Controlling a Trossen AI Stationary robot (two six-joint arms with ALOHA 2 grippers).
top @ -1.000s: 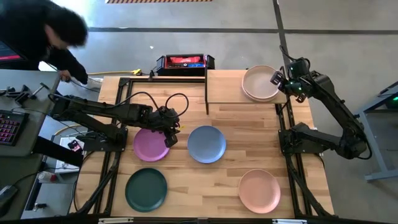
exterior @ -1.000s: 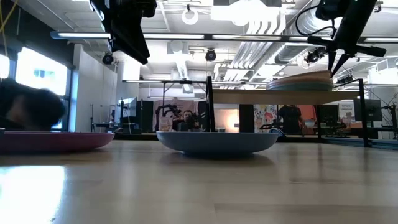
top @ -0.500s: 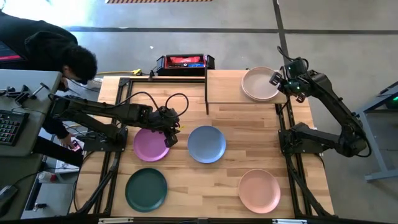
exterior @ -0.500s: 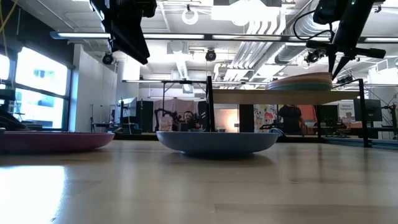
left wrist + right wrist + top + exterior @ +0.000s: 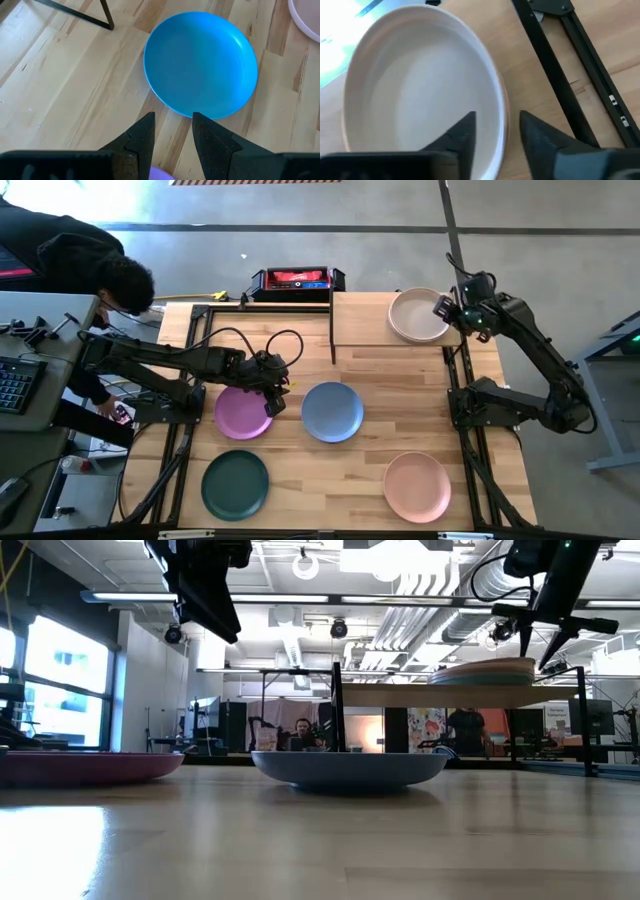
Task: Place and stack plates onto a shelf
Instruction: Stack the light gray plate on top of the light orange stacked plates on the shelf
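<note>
The right tool (image 5: 441,308) sits at the near-right rim of a small stack of round pale plates (image 5: 417,314) on the raised light-wood shelf with thin black legs (image 5: 360,315). Its two dark fingers (image 5: 462,135) are a little apart, one on each side of the top plate's rim, and they do not look like they pinch it, so the plate seems to lie free on the stack. The stack is on the right half of the shelf; the left half is bare. Four plates are still down on the big wooden table (image 5: 400,405): a round purple-pink plate (image 5: 243,412), a round blue plate (image 5: 332,411), a round dark green plate (image 5: 235,484) and a round peach plate (image 5: 417,486). The left tool (image 5: 272,385) hangs above the table, over the far-right rim of the purple-pink plate, with its fingers (image 5: 140,137) a narrow gap apart and nothing between them. In the left wrist view the blue plate lies just ahead of that tool. I think the next pick turns on this: the purple-pink plate is right under the left tool and the blue one just beside it, so the left arm is the nearer one for both. The peach plate is on the right arm's side. A person in dark clothes (image 5: 75,260) bends over beside the table's far-left corner.
</note>
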